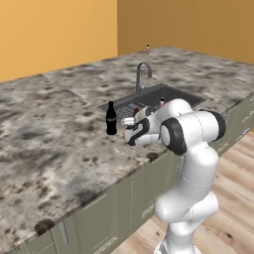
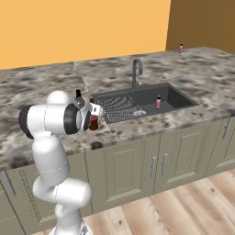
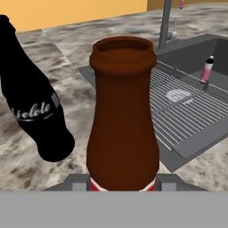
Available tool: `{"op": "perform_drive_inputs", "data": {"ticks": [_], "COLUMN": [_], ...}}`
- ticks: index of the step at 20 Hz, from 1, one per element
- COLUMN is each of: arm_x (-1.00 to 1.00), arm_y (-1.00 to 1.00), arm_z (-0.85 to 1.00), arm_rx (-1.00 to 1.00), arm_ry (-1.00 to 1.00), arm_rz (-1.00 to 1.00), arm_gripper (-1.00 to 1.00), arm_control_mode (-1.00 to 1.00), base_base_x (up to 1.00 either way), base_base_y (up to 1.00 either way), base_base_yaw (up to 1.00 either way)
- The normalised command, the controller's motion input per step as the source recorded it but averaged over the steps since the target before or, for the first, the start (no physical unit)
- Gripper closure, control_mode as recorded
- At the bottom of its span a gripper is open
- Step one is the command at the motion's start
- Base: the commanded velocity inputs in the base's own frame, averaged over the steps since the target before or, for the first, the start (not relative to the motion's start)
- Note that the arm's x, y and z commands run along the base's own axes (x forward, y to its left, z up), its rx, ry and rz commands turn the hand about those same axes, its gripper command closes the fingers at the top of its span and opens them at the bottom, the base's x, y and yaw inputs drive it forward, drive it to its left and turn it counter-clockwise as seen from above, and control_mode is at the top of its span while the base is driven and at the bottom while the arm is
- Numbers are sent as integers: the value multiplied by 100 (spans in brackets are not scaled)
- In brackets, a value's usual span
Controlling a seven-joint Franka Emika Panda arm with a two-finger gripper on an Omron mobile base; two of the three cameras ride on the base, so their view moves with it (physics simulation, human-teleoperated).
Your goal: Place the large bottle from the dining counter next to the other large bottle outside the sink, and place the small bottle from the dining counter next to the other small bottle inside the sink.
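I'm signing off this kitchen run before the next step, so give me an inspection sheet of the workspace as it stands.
Surface: mottled stone counter, bare apart from the bottles and the sink.
Job's things: brown bottle held upright in the gripper, beside the black bottle that stands left of the sink; whether it rests on the counter cannot be told. A small pink bottle stands in the basin; another small bottle stands far back on the counter.
Clutter: nothing seen.
Grippers: gripper closed on the brown bottle's lower body.
Cables: nothing seen.
Surroundings: grey faucet, orange walls, green cabinets, wooden floor.
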Motion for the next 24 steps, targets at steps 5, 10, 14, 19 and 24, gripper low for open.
{"op": "perform_drive_inputs", "data": {"ticks": [5, 10, 14, 19, 24], "arm_x": [-22, -31, -22, -26, -26], "arm_y": [2, 0, 0, 0, 0], "arm_z": [-3, 0, 21, 63, 69], "arm_rx": [-2, -1, 0, 0, -6], "arm_ry": [-5, -7, -8, -8, -3], "arm_rz": [1, 3, 7, 6, 1], "arm_gripper": [-100, -100, -100, -100, -100], "arm_control_mode": [-100, -100, -100, -100, -100], "base_base_x": [0, 0, 0, 0, 0], "base_base_y": [0, 0, 0, 0, 0], "base_base_yaw": [0, 0, 0, 0, 0]}}
